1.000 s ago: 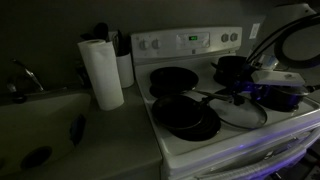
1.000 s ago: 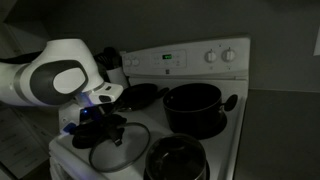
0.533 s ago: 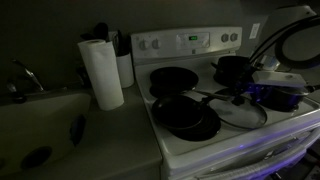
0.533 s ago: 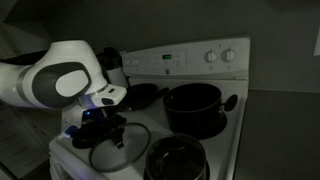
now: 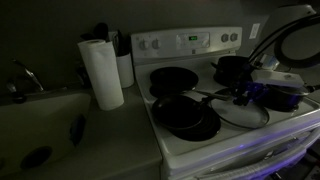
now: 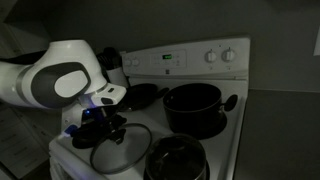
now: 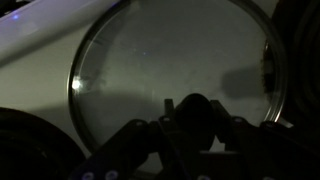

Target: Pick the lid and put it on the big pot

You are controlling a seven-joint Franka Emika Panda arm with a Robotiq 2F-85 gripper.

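Claw down on the glass lid, pot standing open

The lid (image 5: 245, 114) lay flat on the white stove (image 5: 200, 152) at the lower right of an exterior view, just right of a black frying pan (image 5: 185, 116). The big pot (image 5: 232, 68) sat above it in the frame, near the control panel, apart from the lid and uncovered. The claw (image 5: 243, 96) was right over the lid's middle. In the wrist view the lid (image 7: 170, 70) filled most of the frame, with the claw (image 7: 196, 108) coming up dark from the bottom edge. It was clenched on the knob. A paper towel roll (image 5: 101, 72) stood upright at the centre left of the frame.
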